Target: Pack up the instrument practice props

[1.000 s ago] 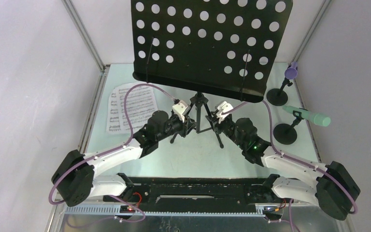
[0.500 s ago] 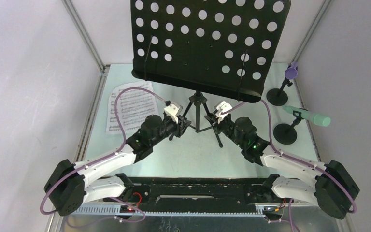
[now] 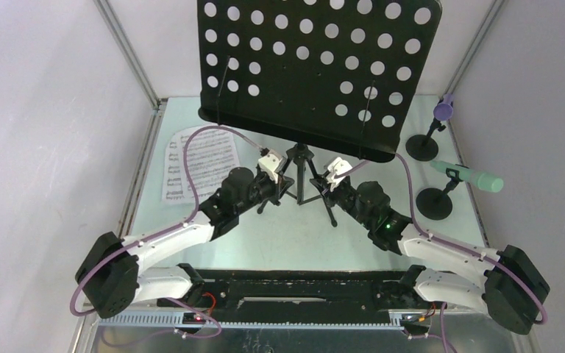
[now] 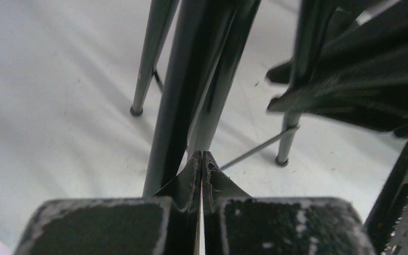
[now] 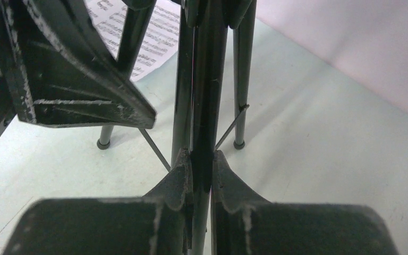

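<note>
The black music rack stands mid-table, its perforated plate [image 3: 309, 66] high over the tripod [image 3: 301, 158]. My left gripper [image 3: 282, 190] is shut with its tips pressed together against a tripod leg [image 4: 191, 79], nothing showing between them [image 4: 202, 159]. My right gripper [image 3: 326, 190] is shut on a lower tripod leg [image 5: 207, 79], the jaws either side of it [image 5: 202, 162]. White sheet-music pages [image 3: 217, 158] lie flat at the left. The purple microphone [image 3: 443, 110] and the mint-green microphone [image 3: 471, 176] sit in black round-based holders [image 3: 421, 147] [image 3: 435, 204] at the right.
Grey walls and metal frame posts [image 3: 129, 59] close in the table on the left, right and back. The large plate overhangs both grippers. The left arm's purple cable [image 3: 191, 143] loops over the sheet music. The black base rail [image 3: 294, 287] runs along the near edge.
The left gripper pulled back to the left, then returned to the tripod. The rack's plate has shifted slightly left, its right side down. The right gripper has closed on the tripod leg.
</note>
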Tool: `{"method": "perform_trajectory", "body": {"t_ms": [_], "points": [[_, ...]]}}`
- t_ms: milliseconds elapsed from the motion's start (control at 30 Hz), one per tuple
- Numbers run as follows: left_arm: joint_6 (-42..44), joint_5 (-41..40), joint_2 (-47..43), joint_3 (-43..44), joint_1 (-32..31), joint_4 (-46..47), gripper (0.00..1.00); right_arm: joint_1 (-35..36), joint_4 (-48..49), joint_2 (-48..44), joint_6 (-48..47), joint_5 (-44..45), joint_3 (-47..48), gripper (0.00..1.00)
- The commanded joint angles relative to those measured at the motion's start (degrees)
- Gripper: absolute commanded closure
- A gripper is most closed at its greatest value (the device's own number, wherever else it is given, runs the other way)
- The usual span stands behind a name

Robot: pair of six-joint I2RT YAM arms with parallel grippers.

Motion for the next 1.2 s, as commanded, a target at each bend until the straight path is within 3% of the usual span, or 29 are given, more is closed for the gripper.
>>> {"method": "perform_trajectory", "body": {"t_ms": [0, 367, 567, 733, 1000, 1167], "points": [[0.55, 3.49, -2.72, 5.93, -0.20, 2.93, 1.00, 3.56, 9.93, -4.18, -4.21, -0.73, 1.78, 1.00], [1.40, 4.36, -6.92, 5.45, -0.87, 0.53, 1.00, 5.18, 14.94, -5.21, -4.59, 4.48, 0.47, 1.00], [1.28, -0.62, -9.08, -0.57, -0.85, 1.83, 0.65, 4.99, 13.89, -5.97, -3.97, 7.46, -2.06, 1.00], [1.82, -3.54, -13.42, -5.15, -0.73, 2.82, 0.48, 4.23, 11.98, -6.14, -3.37, 6.54, -2.03, 1.00], [6.17, -8.17, -14.50, -8.61, 0.48, 7.51, 0.47, 3.65, 11.08, -5.93, -3.35, 5.01, -2.08, 1.00], [11.01, 3.43, -10.49, -8.52, 4.55, 12.69, 0.45, 3.54, 10.37, -6.04, -3.63, 3.90, -2.06, 1.00]]}}
